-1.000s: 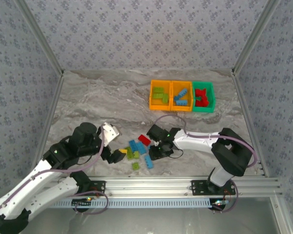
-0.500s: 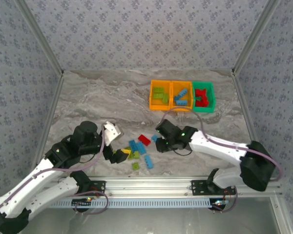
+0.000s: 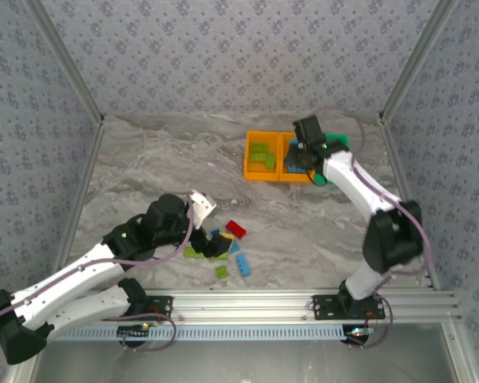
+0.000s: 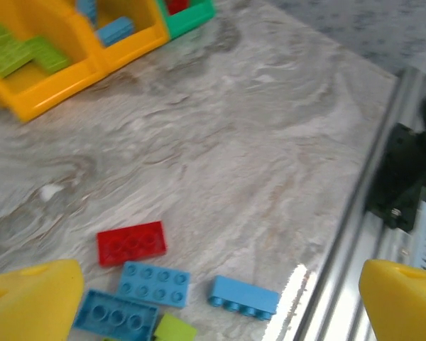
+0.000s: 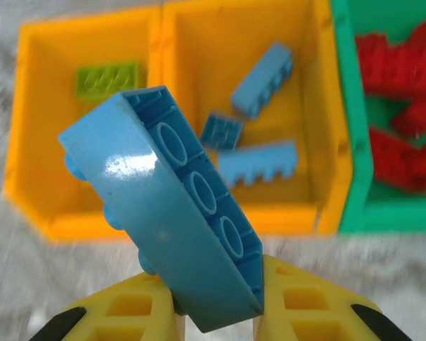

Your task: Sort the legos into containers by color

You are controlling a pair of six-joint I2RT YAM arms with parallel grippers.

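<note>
Marble table [image 3: 160, 159]: right arm [image 3: 351, 179] stretched over middle bin [image 5: 199, 42], jaws clamping blue brick [image 5: 177, 213]; left jaws apart.

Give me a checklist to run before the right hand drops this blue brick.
1. Grip: right hand shut on the blue brick, brick tilted: ok.
2. Colour match: the middle orange bin holds blue bricks: ok.
3. Room: bare floor shows in that bin: ok.
4. Alignment: the held brick hangs in front of the divider with the left orange bin, which holds a green brick; whether it is fully over the middle bin: cannot tell.
5. Other arm: left hand open over the loose bricks, away from the bins: ok.
</note>
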